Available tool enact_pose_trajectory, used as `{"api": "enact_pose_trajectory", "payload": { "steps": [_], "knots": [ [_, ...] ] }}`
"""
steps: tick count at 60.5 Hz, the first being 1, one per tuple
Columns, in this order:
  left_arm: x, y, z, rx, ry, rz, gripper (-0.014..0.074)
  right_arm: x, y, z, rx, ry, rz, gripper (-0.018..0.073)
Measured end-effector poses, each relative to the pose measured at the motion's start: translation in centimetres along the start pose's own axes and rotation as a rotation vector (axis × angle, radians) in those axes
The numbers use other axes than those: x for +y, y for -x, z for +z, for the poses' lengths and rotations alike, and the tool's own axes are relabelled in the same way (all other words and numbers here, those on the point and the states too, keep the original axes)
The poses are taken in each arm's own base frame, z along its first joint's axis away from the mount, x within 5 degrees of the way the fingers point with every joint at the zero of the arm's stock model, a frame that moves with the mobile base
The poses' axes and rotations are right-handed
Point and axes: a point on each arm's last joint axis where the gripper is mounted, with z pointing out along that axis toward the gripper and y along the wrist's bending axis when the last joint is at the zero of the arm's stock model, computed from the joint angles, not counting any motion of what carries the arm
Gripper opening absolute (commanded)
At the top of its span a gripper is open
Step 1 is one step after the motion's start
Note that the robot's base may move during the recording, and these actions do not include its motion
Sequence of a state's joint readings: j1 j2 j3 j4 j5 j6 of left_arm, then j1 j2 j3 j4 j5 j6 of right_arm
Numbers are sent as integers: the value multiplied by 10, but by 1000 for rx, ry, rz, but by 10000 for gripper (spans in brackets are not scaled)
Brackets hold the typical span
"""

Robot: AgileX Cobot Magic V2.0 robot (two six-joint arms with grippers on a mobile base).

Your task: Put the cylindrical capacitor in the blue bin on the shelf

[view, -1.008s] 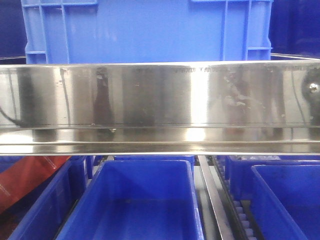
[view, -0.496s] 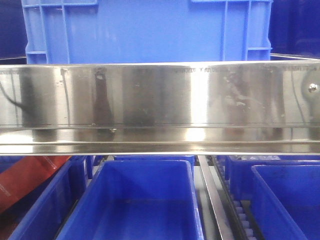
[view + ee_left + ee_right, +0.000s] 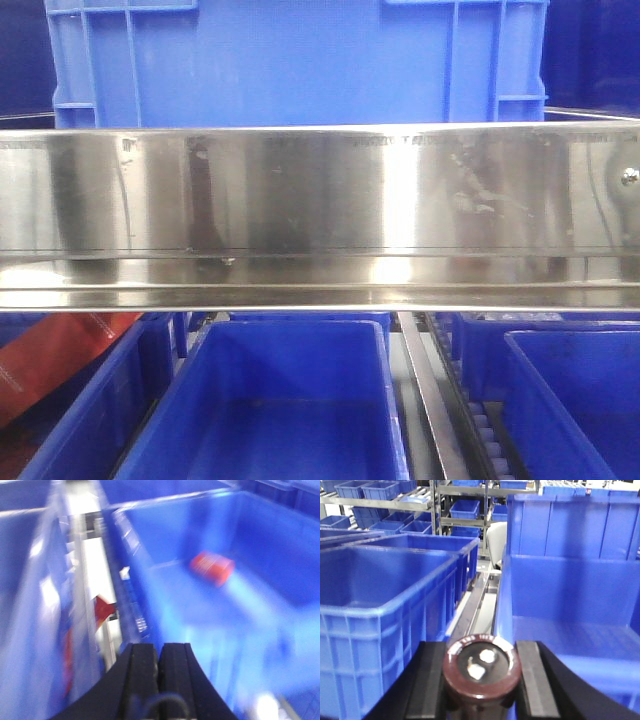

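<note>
The cylindrical capacitor (image 3: 481,667), dark brown with a printed rim and two pale terminals on its end face, sits between the fingers of my right gripper (image 3: 480,650), which is shut on it. It hangs over the gap between two blue bins (image 3: 385,595) (image 3: 570,605) on the shelf (image 3: 320,200). My left gripper (image 3: 160,652) is shut with nothing in it, above the near wall of another blue bin (image 3: 235,610); that view is blurred. Neither gripper shows in the front view.
A red cylindrical item (image 3: 212,568) lies on that bin's floor. A steel rail (image 3: 475,605) runs between the bins. A large blue crate (image 3: 295,60) stands on the upper tier, with open blue bins (image 3: 290,400) below it. More racks with bins (image 3: 465,507) stand behind.
In the front view the dark reflections at the left and right ends of the shiny rail have shrunk away. The bins have not moved.
</note>
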State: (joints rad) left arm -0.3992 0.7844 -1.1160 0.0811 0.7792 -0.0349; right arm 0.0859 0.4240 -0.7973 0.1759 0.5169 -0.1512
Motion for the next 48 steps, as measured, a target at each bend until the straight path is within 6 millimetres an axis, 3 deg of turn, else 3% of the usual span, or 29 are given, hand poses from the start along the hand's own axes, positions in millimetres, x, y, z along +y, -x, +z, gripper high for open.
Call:
{"api": "enact_pose_trajectory", "payload": {
  "steps": [8, 16, 31, 39, 48],
  "knots": [
    [1, -35, -33, -46, 3, -4, -69, 2, 25, 9, -17, 39, -1, -67],
    [2, -60, -52, -86, 4, -8, -69, 9, 56, 27, -23, 115, -25, -67],
    [2, -76, -70, -137, 5, -11, -69, 44, 92, 97, 85, 319, -94, -67],
    [2, -76, -71, -141, 4, -12, -69, 77, 94, 148, 177, 416, -117, -67],
    [2, -76, -71, -139, -1, -16, -69, 110, 77, 204, 281, 472, -142, -67]
  ]
}}
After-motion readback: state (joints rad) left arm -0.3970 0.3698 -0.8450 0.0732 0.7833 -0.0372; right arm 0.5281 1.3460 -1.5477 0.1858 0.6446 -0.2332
